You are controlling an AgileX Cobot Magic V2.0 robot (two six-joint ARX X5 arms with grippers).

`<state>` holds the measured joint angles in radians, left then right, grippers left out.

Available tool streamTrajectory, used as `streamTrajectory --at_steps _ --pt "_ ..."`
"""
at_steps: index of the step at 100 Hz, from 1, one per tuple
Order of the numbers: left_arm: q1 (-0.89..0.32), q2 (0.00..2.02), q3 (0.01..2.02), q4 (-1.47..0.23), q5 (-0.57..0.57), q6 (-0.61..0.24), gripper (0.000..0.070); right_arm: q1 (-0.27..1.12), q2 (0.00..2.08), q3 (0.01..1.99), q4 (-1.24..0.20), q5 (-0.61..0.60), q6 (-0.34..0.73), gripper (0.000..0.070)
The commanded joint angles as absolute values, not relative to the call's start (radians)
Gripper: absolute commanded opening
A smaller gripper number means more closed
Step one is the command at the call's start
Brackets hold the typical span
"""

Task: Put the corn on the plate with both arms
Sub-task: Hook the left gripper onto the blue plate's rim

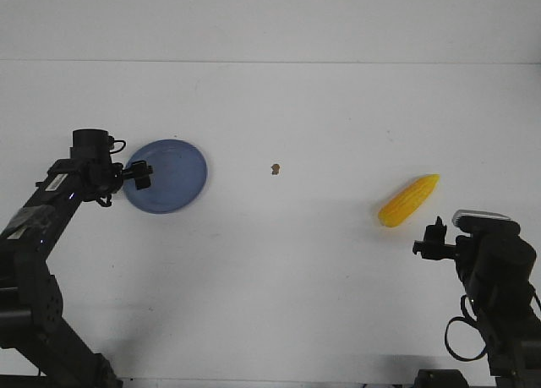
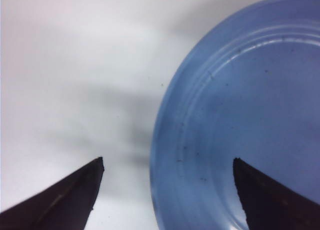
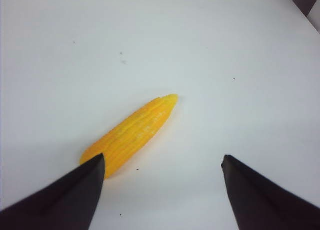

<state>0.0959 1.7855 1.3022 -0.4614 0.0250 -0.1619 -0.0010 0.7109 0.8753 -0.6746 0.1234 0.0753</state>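
Observation:
The blue plate point(image 1: 167, 176) lies on the white table at the left. My left gripper point(image 1: 140, 174) is open at the plate's left rim; in the left wrist view the plate point(image 2: 250, 115) fills one side, its rim passing between the open fingertips point(image 2: 168, 162). The yellow corn point(image 1: 408, 200) lies on the table at the right, tip pointing up and right. My right gripper point(image 1: 434, 236) is open and empty, just in front of the corn. In the right wrist view the corn point(image 3: 132, 133) lies ahead of the open gripper point(image 3: 164, 159), its thick end by one fingertip.
A small brown speck point(image 1: 275, 169) lies near the table's middle. The table's far edge meets a white wall point(image 1: 270, 20) at the back.

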Motion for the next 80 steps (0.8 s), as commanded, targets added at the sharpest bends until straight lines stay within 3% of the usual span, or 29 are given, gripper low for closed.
streamTrajectory --at_steps 1,23,29,39,44,59,80 --pt "0.099 1.818 1.319 -0.46 0.025 -0.147 0.0536 0.0 0.714 0.892 -0.668 0.121 0.082 0.0496" --pt "0.099 1.84 1.319 -0.459 0.025 -0.151 0.0508 0.0 0.714 0.892 -0.668 0.121 0.082 0.0496" --pt "0.099 1.845 1.319 -0.463 0.025 -0.151 0.0383 0.0 0.714 0.892 -0.668 0.121 0.082 0.0496" --pt "0.098 1.847 1.319 -0.468 0.025 -0.151 0.0077 0.0 0.714 0.892 -0.668 0.121 0.082 0.0496" --pt "0.098 1.847 1.319 -0.466 0.026 -0.151 0.0002 0.0 0.714 0.892 -0.668 0.121 0.082 0.0496" --pt "0.099 1.846 1.319 -0.467 0.04 -0.152 0.0005 0.0 0.714 0.892 -0.668 0.121 0.082 0.0496" --pt "0.111 1.808 1.319 -0.468 0.253 -0.175 0.0005 0.0 0.714 0.892 -0.667 0.121 0.082 0.0496"
